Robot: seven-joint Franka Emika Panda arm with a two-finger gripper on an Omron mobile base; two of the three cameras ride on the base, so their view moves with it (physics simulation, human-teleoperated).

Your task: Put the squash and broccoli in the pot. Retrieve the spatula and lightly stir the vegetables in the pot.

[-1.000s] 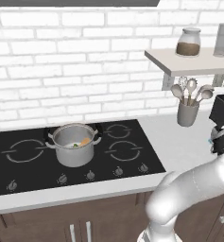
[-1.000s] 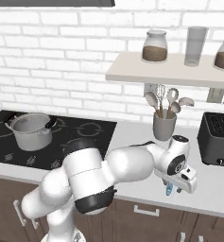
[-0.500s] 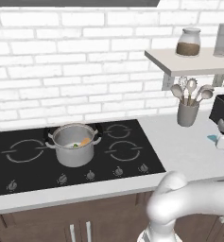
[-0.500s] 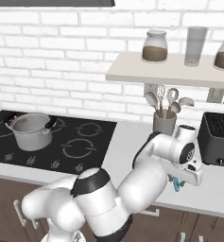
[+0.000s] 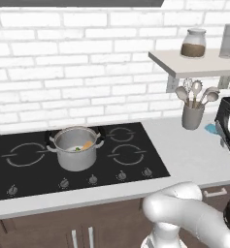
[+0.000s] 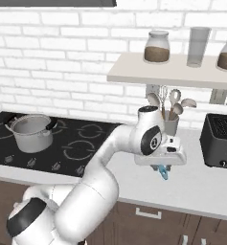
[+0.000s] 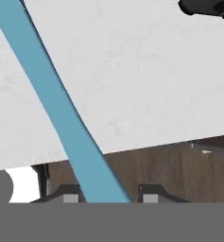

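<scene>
The spatula [image 7: 61,104] is seen clamped between the nearly closed jaws, its long axis running forward from them over the bench [image 7: 146,75]; the pot [image 6: 31,131] is located well to the left.

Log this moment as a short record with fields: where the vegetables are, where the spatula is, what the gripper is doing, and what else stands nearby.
pot: steel pot on the black cooktop
squash: orange piece inside the pot
broccoli: green piece inside the pot, beside the squash
spatula: blue handle running up from between the fingers, over the pale counter
gripper: shut on the spatula, low above the counter
nearby: utensil cup with spoons, toaster, jars on the shelf
</scene>
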